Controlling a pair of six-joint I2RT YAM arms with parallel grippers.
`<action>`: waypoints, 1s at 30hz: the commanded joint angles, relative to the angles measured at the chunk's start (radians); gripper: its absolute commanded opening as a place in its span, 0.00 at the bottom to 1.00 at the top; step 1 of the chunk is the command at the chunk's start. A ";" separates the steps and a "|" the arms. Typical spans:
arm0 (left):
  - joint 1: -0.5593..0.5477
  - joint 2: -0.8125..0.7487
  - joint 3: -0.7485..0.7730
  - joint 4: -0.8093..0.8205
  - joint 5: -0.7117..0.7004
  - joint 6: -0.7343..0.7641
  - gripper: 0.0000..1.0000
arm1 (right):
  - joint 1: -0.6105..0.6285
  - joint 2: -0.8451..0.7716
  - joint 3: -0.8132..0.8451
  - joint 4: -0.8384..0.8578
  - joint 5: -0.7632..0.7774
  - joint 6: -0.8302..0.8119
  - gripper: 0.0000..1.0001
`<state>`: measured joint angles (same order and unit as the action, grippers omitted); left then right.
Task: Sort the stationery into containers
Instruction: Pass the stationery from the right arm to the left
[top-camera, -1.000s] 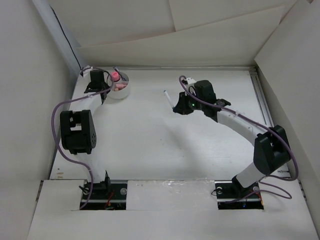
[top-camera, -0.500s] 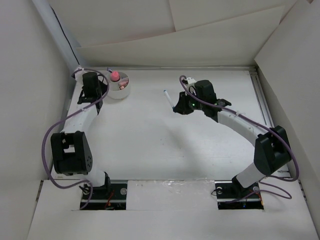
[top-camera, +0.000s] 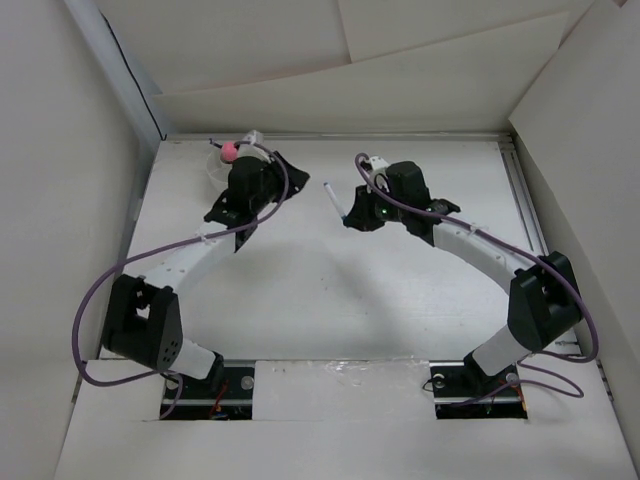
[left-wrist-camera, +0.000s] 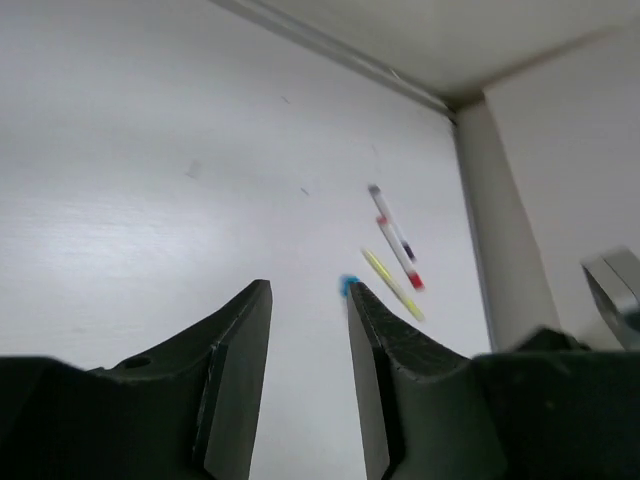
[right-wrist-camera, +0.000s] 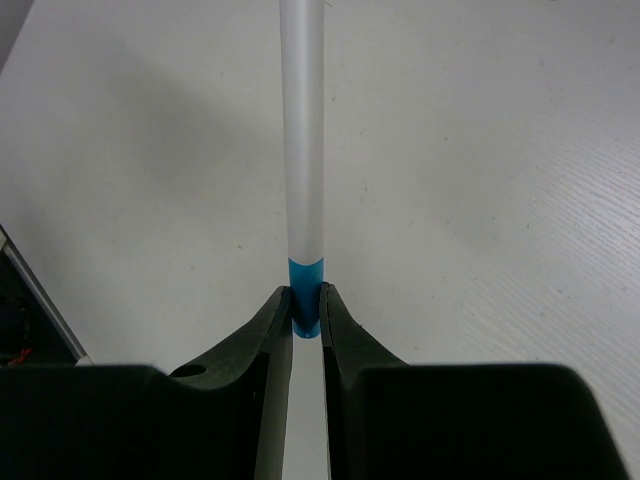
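Note:
My right gripper (top-camera: 350, 214) is shut on the blue end of a thin white pen (top-camera: 334, 198), which sticks out toward the back; the right wrist view shows the blue end (right-wrist-camera: 306, 298) pinched between the fingers. My left gripper (top-camera: 280, 166) is open and empty above the table, to the right of the round white cup (top-camera: 214, 165). My arm partly hides the cup, and a tube with a pink cap (top-camera: 230, 151) stands in it. The left wrist view shows a red-marked pen (left-wrist-camera: 396, 240) and a yellow pen (left-wrist-camera: 392, 285) lying far ahead near a side wall, and the free blue tip of the pen in my right gripper just ahead of the left fingers.
White walls close the table on the left, back and right, with a metal rail (top-camera: 380, 136) along the back edge. The left arm's purple cable (top-camera: 180, 245) hangs over the table's left part. A grey part (left-wrist-camera: 612, 285) shows at the left wrist view's right edge.
My left arm has swung away from the cup to the right and now points across the back of the table. My right gripper has stayed put, holding the pen.

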<state>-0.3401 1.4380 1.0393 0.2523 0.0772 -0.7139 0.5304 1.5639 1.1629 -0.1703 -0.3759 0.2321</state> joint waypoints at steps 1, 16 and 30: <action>-0.063 -0.039 -0.041 0.083 0.134 0.010 0.34 | 0.013 -0.007 0.012 0.054 -0.015 -0.017 0.00; -0.106 0.051 -0.055 0.154 0.283 -0.001 0.47 | 0.031 0.012 0.021 0.054 -0.015 -0.017 0.00; -0.116 0.160 0.067 0.113 0.194 0.008 0.38 | 0.049 0.012 0.021 0.054 -0.015 -0.027 0.00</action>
<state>-0.4564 1.5951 1.0515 0.3470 0.2848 -0.7204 0.5709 1.5681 1.1633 -0.1703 -0.3782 0.2241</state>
